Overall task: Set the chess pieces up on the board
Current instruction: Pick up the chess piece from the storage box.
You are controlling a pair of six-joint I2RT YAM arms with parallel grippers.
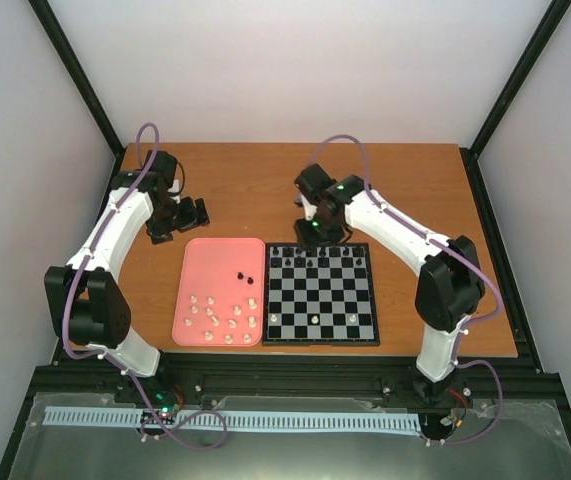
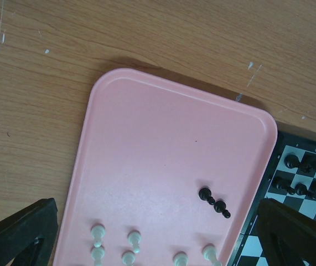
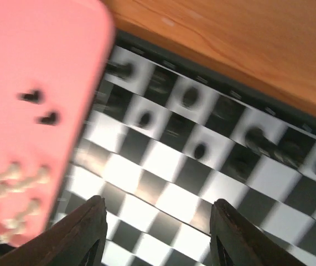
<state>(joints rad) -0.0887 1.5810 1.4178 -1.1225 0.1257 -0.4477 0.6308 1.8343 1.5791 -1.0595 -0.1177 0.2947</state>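
Note:
The chequered board [image 1: 322,296] lies right of the pink tray [image 1: 215,262]. Black chess pieces [image 1: 310,258] stand along the board's far rows; three cream pieces [image 1: 314,317] stand near its front. Two black pieces [image 1: 244,273] lie on the tray, also in the left wrist view [image 2: 214,202]. Several cream pieces [image 1: 223,314] lie in the tray's near half. My right gripper [image 1: 315,234] is open and empty above the board's far edge; its view of the board [image 3: 202,160] is blurred. My left gripper [image 1: 177,220] is open and empty over the table, left of the tray's far corner.
The wooden table [image 1: 405,190] runs behind and beside the board and tray. Black frame posts stand at the back corners. The tray's rim [image 2: 146,80] almost touches the board's left border [image 2: 268,183].

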